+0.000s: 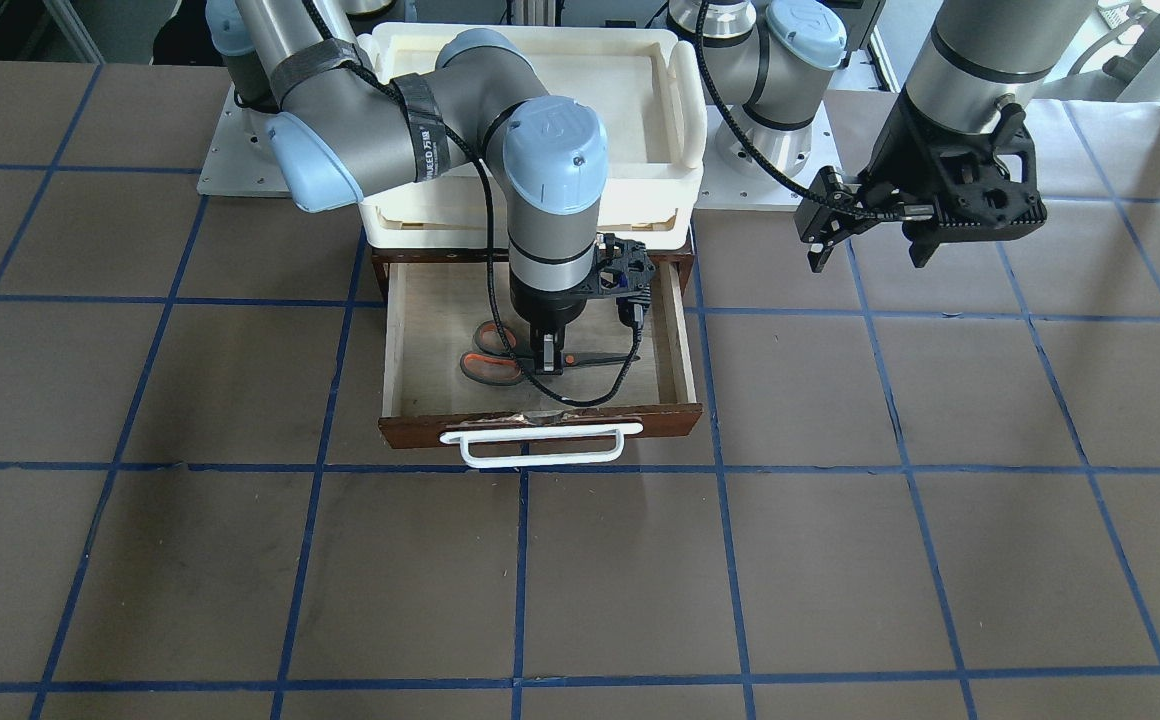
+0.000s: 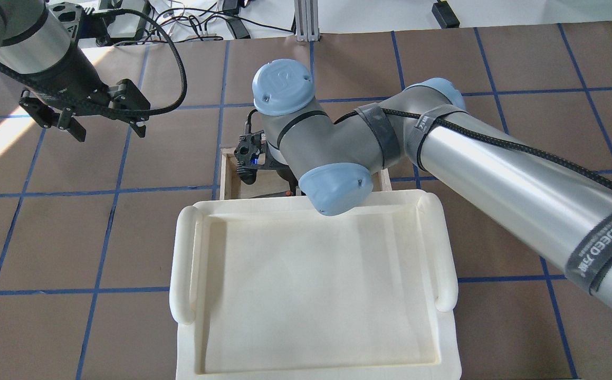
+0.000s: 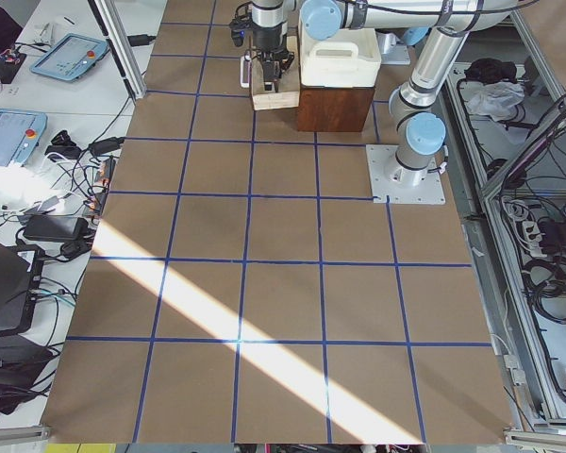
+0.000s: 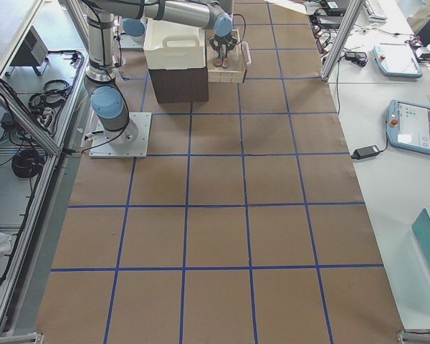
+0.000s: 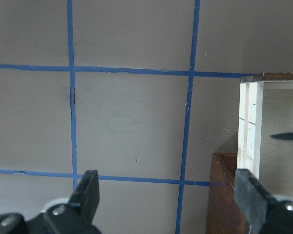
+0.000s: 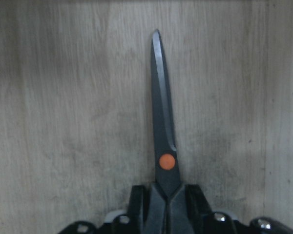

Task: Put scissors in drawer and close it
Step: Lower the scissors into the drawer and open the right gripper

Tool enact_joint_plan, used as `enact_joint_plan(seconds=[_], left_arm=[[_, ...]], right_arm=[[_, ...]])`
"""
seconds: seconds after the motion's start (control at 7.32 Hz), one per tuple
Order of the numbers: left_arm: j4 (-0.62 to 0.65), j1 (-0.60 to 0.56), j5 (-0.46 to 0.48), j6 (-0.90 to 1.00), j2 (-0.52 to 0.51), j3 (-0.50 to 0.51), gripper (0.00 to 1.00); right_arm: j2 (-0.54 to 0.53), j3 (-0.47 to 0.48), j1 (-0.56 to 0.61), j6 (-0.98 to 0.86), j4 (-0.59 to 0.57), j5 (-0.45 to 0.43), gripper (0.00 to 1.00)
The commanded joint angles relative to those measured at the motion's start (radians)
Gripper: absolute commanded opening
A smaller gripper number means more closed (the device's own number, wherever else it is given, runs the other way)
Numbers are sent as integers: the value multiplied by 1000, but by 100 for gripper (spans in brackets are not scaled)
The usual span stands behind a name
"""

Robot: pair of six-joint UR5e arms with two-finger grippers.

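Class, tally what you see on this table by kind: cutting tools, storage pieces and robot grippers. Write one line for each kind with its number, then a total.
orange-and-grey-handled scissors with dark metal blades: 1
dark reddish-brown wooden drawer with a white bar handle: 1
cream-white plastic tray: 1
black two-finger grippers: 2, the left gripper and the right gripper
Total: 5

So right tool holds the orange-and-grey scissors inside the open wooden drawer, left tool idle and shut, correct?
No: the left tool is idle but open, jaws spread wide in the left wrist view. The right tool is opening, letting go of the scissors in the drawer.
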Motion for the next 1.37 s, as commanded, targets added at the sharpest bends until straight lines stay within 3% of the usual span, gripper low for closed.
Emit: enact_joint_plan(seconds=[0.0,0.14,0.68,0.96,1.23], left_arm=[[-7,1,6,-2,1,0,100],[-8,1,6,-5,3,0,100],[-16,1,9,-8,6,0,100],[-16,1,11,-5,6,0,100],[-13,1,-3,0,7,0,100]], right_arm=[[-20,-10,-1,3,5,0,72],[-40,-10,-1,3,16,0,74],[-124,-78,-68,3,152,20,98],[-230,-75,-170,29,224,20,99],[-299,-75,-229,249,263,3,100]])
